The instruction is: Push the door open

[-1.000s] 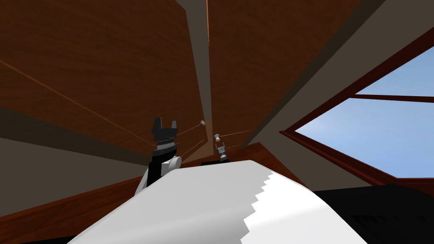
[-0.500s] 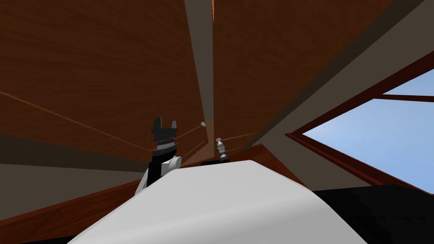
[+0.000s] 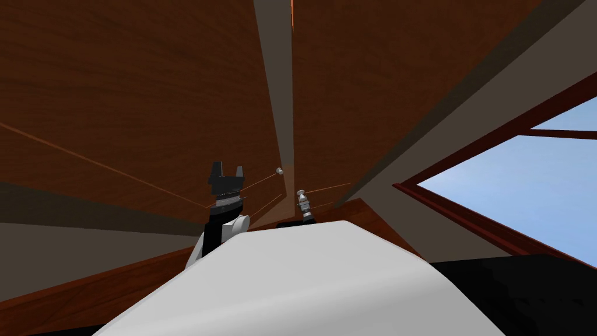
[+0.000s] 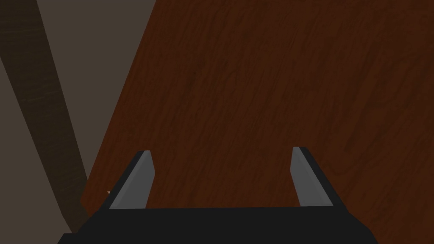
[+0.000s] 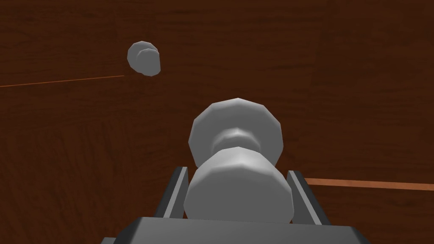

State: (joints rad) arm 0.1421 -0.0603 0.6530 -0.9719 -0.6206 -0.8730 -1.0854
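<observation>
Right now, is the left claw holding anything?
No: the left claw stands open and empty, facing a wood panel.

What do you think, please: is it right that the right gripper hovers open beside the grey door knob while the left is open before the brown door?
Not quite: the right wrist view shows the right gripper shut on the grey door knob. The left gripper is open before the brown door.
</observation>
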